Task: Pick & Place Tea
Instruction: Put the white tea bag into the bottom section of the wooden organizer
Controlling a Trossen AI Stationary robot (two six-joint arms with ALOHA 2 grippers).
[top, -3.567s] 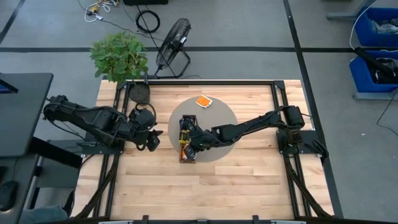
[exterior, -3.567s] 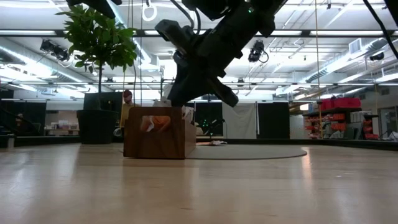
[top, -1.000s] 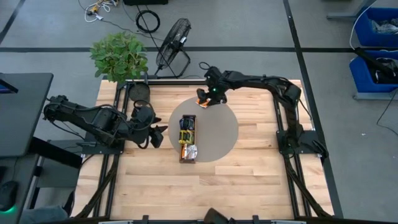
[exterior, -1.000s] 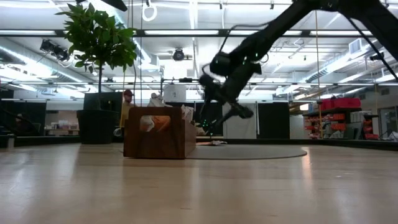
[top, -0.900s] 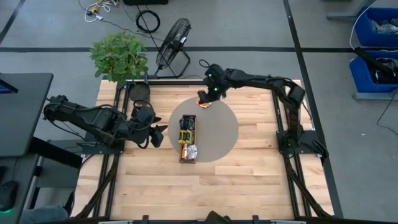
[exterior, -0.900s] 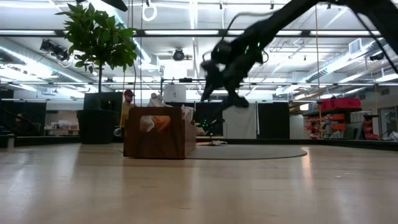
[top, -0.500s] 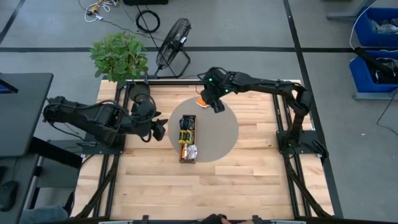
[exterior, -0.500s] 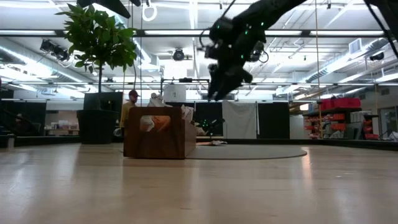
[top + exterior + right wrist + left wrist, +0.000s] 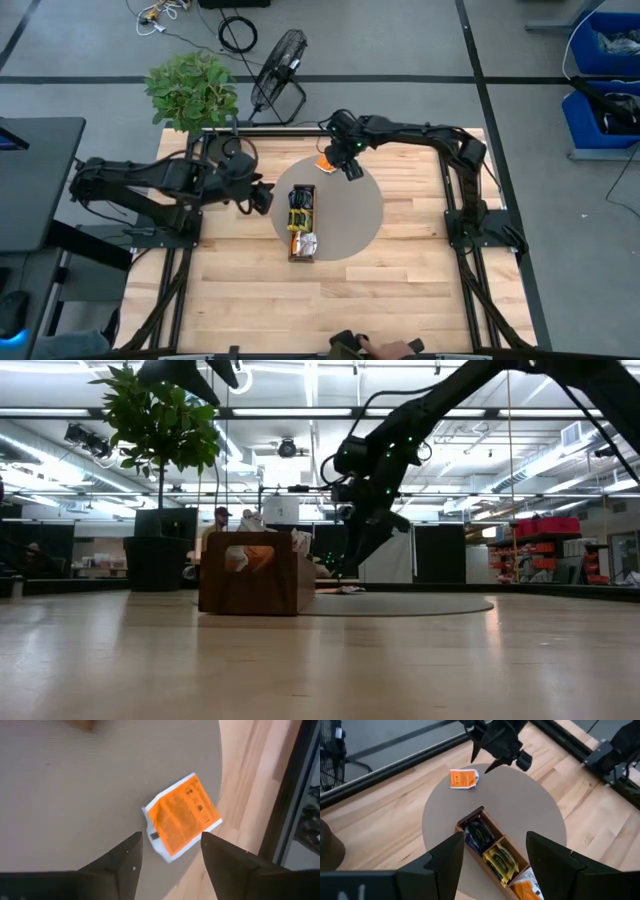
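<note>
Pincer (image 9: 167,852) of right arm hovers open above orange sachet (image 9: 182,814).

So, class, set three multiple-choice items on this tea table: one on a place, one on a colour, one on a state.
1. Where does the loose tea sachet lie?
A. Inside the wooden tray
B. On the round mat's edge, partly over the wood
C. On the floor

2. What colour is that sachet?
A. Orange and white
B. Dark blue
C. Yellow-green

3. How is the right gripper?
A. Shut on the sachet
B. Open above the sachet
C. Resting in the tray

Answers: 1 B, the right wrist view shows it straddling the round mat and table. 2 A, its printed face is orange with white borders. 3 B, both fingers stand apart with the sachet between them, ungripped.
</note>
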